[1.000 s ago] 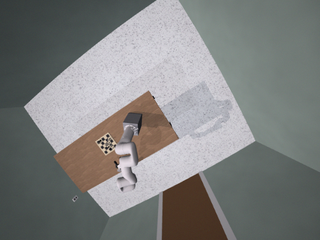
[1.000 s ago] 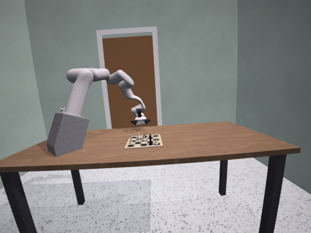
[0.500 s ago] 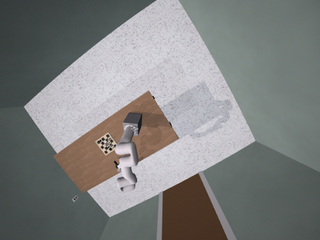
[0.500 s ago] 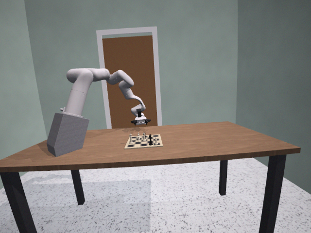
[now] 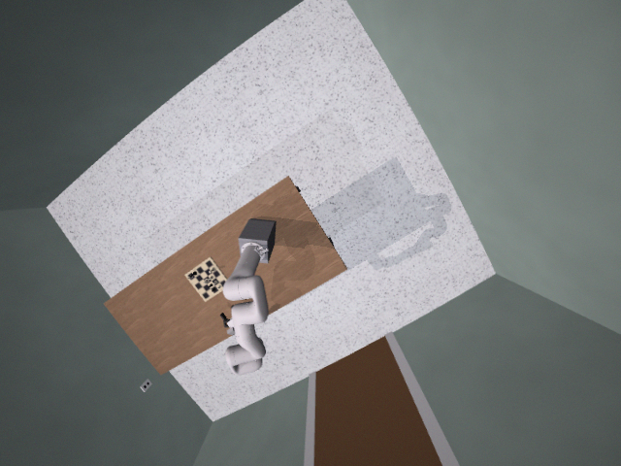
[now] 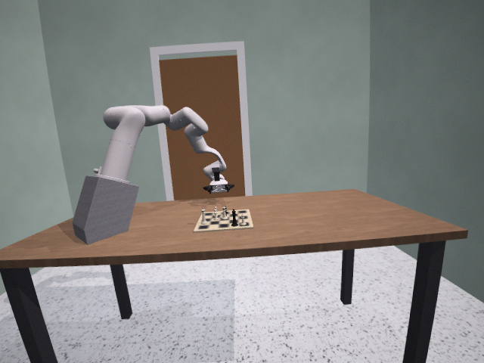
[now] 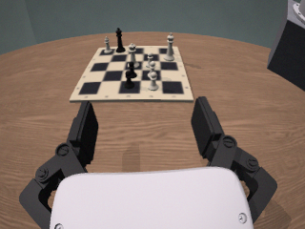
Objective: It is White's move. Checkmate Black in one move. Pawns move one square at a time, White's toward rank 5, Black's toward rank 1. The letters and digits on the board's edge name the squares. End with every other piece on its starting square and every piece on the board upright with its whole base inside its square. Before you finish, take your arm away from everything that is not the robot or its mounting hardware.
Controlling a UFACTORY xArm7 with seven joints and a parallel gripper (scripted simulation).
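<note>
A small chessboard [image 7: 135,74] lies on the wooden table; it also shows in the exterior view [image 6: 224,221] and from above in the top view [image 5: 206,278]. In the wrist view a black piece [image 7: 120,40] stands at the far edge and another black piece [image 7: 130,76] nearer the middle. Several white pieces stand around them, such as one at the far right [image 7: 170,48] and one near the front [image 7: 152,80]. My gripper [image 7: 144,111] is open and empty. It hangs above the bare table short of the board's near edge, and shows in the exterior view [image 6: 218,188] above the board's far side.
The arm's grey base block [image 6: 104,208] stands on the table to the left of the board; it shows at the right edge of the wrist view [image 7: 292,48]. A brown door [image 6: 203,125] is behind the table.
</note>
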